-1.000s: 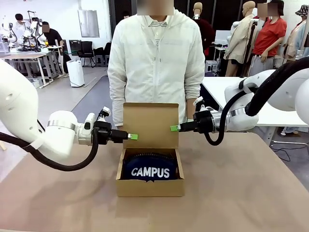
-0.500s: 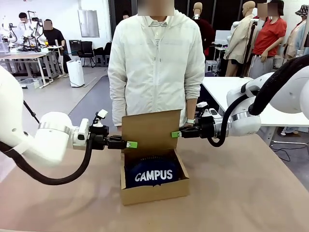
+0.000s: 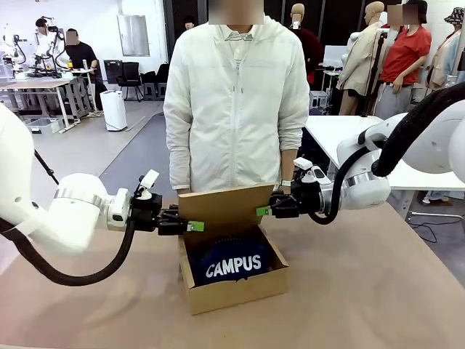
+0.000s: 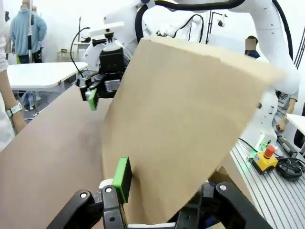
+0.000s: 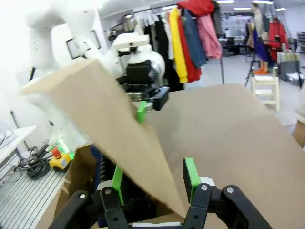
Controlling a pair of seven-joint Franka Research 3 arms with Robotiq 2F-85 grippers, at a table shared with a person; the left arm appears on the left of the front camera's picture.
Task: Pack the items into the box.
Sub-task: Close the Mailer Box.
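Fingers of both grippers astride the box's flap lid (image 3: 226,203), grip unclear, pouch (image 3: 232,265) half hidden

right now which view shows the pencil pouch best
The front view: the pouch lies in the open box with its CAMPUS lettering facing the camera. In the left wrist view the flap blocks it. The right wrist view gives just a dark sliver under the flap.

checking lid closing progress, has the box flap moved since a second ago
Yes. The flap has tipped down and forward over the pouch; its top edge now sits much lower against the person's jacket, held between both grippers.
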